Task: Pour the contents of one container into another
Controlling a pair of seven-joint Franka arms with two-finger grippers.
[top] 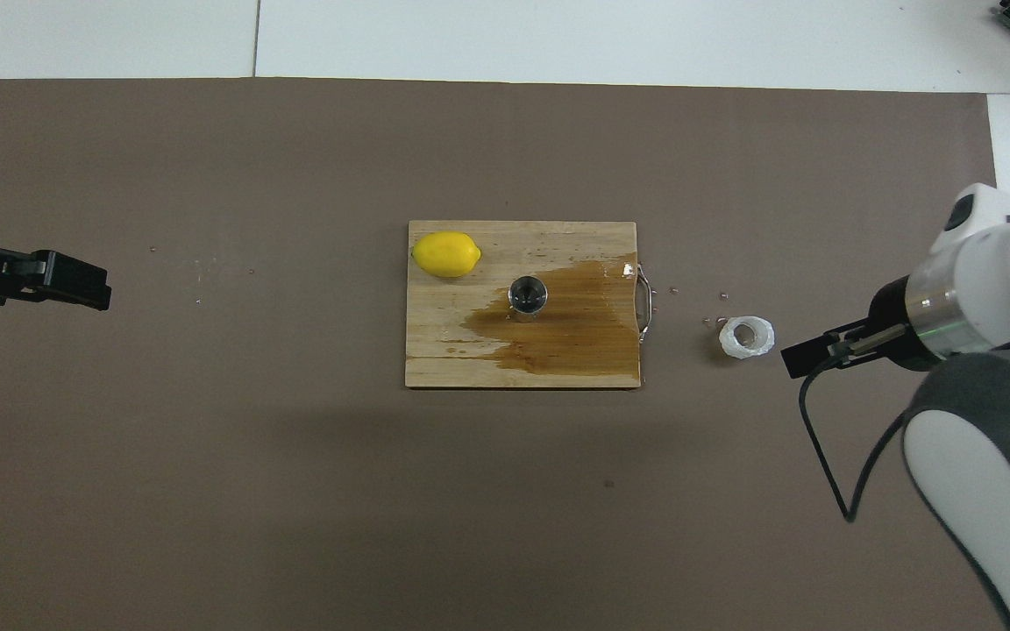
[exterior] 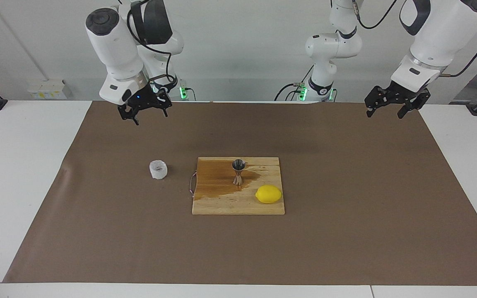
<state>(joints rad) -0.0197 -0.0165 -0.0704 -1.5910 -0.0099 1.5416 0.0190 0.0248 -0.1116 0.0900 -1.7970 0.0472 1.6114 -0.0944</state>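
Facing view shows the ribbed plastic cup [exterior: 158, 169] at nine o'clock of the jigger [exterior: 238, 171], light, crushable, best pinched gently across its walls, while right gripper [exterior: 144, 111] and left gripper [exterior: 389, 108] hang wide open, empty.

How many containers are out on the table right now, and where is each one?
2. The translucent white cup stands on the brown mat, toward the right arm's end of the table. The steel jigger stands upright on the wet cutting board, beside the lemon. None looks hidden.
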